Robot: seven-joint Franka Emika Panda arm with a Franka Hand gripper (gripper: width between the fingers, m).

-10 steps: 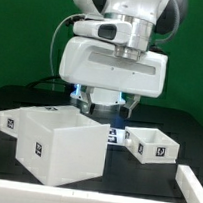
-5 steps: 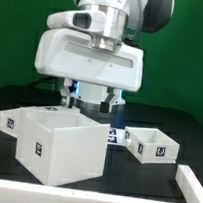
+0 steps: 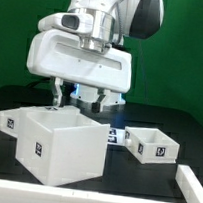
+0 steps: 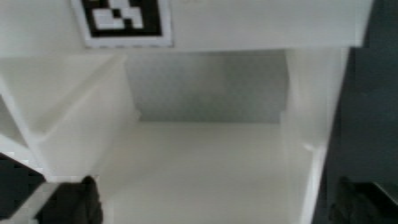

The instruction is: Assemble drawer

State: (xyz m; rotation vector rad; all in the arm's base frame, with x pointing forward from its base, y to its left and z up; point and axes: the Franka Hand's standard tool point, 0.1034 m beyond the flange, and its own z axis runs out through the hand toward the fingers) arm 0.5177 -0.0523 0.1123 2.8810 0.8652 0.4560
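Observation:
The drawer (image 3: 150, 146), a small shallow white open-topped box with a marker tag on its front, sits on the table at the exterior view's right, apart from the arm. The large white cube housing (image 3: 57, 142) stands left of centre. My gripper (image 3: 80, 99) hangs just above the housing's open top, open and empty. In the wrist view I look into the housing's white interior (image 4: 214, 130), a marker tag (image 4: 125, 22) on its rim. My gripper (image 4: 217, 195) shows as two dark fingertips (image 4: 71, 200) far apart.
A second small white box with a tag (image 3: 9, 122) sits left of the housing. A tagged flat white piece (image 3: 114, 136) lies between housing and drawer. A white rail (image 3: 189, 188) runs along the front right. Green wall behind.
The arm has moved toward the exterior view's left, from over the gap beside the housing to over its open top. The drawer and housing have not moved.

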